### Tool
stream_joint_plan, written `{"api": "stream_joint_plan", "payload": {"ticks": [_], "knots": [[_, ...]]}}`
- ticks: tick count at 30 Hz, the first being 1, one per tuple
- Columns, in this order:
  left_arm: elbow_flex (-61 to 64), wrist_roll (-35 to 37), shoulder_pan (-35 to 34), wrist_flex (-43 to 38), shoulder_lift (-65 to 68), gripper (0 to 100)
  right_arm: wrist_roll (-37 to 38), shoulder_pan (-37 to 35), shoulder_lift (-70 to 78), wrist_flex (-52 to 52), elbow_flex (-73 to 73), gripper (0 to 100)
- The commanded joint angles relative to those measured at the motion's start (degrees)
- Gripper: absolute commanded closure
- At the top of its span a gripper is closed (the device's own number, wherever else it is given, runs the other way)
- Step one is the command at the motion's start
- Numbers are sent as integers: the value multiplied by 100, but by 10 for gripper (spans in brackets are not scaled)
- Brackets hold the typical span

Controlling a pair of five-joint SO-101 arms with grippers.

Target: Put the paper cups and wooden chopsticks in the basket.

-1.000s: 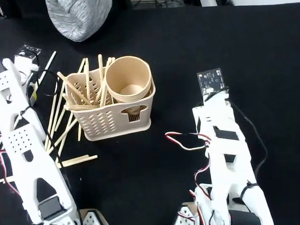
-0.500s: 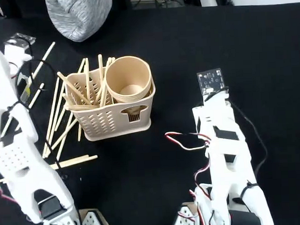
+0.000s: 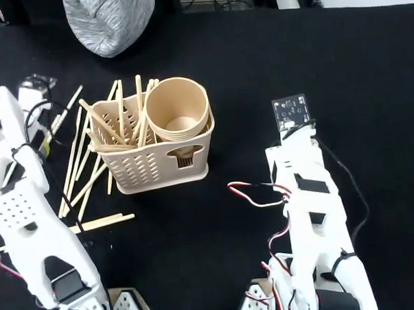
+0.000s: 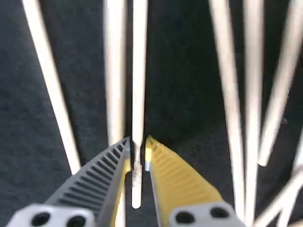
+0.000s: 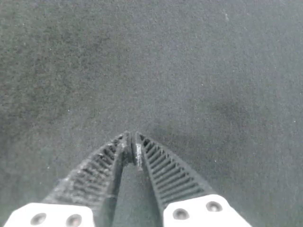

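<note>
A beige slotted basket (image 3: 159,164) stands left of centre, holding stacked paper cups (image 3: 177,108) and several wooden chopsticks (image 3: 119,114). More loose chopsticks (image 3: 81,174) lie on the black cloth to the basket's left. My left gripper (image 4: 137,153) is shut on one chopstick (image 4: 139,71) near its end, just above the other loose chopsticks (image 4: 251,118). From above, that left gripper (image 3: 49,131) sits at the far left, and the held chopstick (image 3: 67,106) slants toward the basket. My right gripper (image 5: 131,144) is shut on nothing above bare cloth.
A grey fabric bundle (image 3: 108,18) lies at the far edge behind the basket. The right arm (image 3: 304,185) stretches over the table right of the basket. Two chopsticks lie crosswise in front of the basket, near the left arm's base.
The left arm rose slightly and shifted a little sideways, still holding the chopstick. The right arm has not moved.
</note>
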Motion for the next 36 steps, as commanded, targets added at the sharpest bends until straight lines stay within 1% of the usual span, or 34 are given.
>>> {"api": "stream_joint_plan", "payload": {"ticks": [1,5,10,13,16,20,23,26,28,32,34,36], "knots": [[-743,-79,-259,-26,431,966,70,-79,-22,-105,-13,983],[-1305,-88,-286,387,782,966,70,-79,-22,-105,-13,983],[-2070,-70,-286,1451,738,970,70,-79,-22,-105,-13,983],[-2141,220,-479,1415,440,970,70,-79,-22,-105,-13,983],[-1859,185,-778,1415,255,970,70,-79,-22,-105,-13,983],[-1288,-325,-1033,1415,246,970,70,-79,-22,-105,-13,983],[-963,-396,-1138,1389,246,968,70,-79,-22,-105,-13,983],[-954,-571,-1182,1380,246,967,70,-79,-22,-105,-13,983],[-945,-563,-1182,1231,246,963,70,-79,-22,-105,-13,983],[-936,-211,-1191,949,246,863,70,-79,-22,-105,-13,983],[-954,-158,-1182,897,246,819,70,-79,-22,-105,-13,983],[-954,-158,-1112,949,185,816,70,-79,-22,-105,-13,983]]}}
